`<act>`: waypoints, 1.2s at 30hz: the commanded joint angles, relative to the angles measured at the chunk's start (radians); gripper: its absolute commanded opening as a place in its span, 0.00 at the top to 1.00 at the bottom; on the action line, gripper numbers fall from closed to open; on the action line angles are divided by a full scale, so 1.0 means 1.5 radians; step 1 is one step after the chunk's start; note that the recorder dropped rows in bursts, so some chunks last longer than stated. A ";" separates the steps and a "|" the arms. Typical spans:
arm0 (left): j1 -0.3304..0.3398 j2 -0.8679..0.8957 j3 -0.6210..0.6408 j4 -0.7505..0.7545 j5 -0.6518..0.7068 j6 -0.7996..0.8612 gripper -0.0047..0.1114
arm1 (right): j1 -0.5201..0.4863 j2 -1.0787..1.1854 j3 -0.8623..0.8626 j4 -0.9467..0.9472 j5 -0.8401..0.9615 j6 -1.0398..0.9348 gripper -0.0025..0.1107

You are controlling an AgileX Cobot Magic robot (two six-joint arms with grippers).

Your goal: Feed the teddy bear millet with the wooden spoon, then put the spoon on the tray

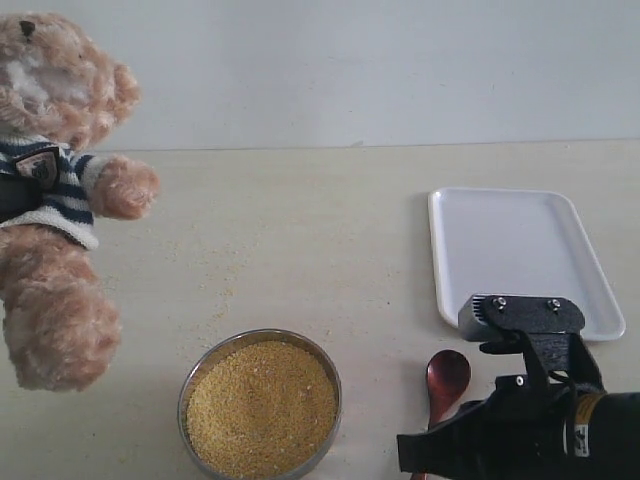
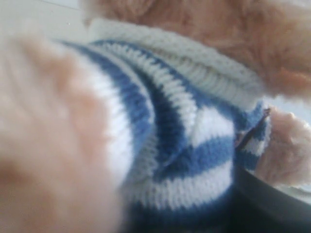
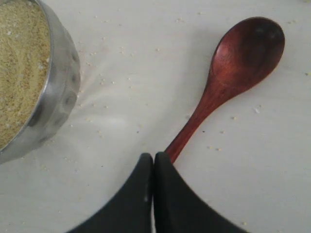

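The teddy bear (image 1: 60, 200) hangs upright at the far left in its striped shirt, and that shirt (image 2: 184, 136) fills the left wrist view. My left gripper (image 1: 8, 195) shows only as a dark piece at the bear's side, clamped on its body, with one dark finger (image 2: 272, 204) against the knit. The wooden spoon (image 1: 446, 382) lies flat on the table right of the metal bowl (image 1: 190, 375) of millet (image 1: 262, 405). My right gripper (image 3: 154, 158) is shut, its tips together just over the end of the spoon's handle (image 3: 194, 126). The white tray (image 1: 520, 250) lies behind it.
Loose grains are scattered on the table between the bear and the bowl (image 1: 215, 300) and around the spoon. The bowl's wall (image 3: 60, 97) stands close beside the right gripper. The right arm's black body (image 1: 540, 420) covers the tray's near edge.
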State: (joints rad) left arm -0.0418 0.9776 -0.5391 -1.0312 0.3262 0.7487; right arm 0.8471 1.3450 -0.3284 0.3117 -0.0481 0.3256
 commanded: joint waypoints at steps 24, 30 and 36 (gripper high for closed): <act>-0.002 -0.006 0.000 -0.003 0.001 0.008 0.92 | -0.007 0.050 -0.118 -0.019 0.074 -0.185 0.46; -0.002 -0.006 0.000 -0.003 0.028 0.018 0.92 | -0.088 0.088 -0.178 -0.021 0.192 -0.184 0.53; -0.002 -0.006 0.000 -0.005 0.027 0.018 0.92 | -0.168 0.071 -0.207 -0.110 0.259 -0.184 0.85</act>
State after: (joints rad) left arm -0.0418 0.9776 -0.5391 -1.0312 0.3603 0.7702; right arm 0.6338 1.4726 -0.6200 0.2347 0.3094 0.0609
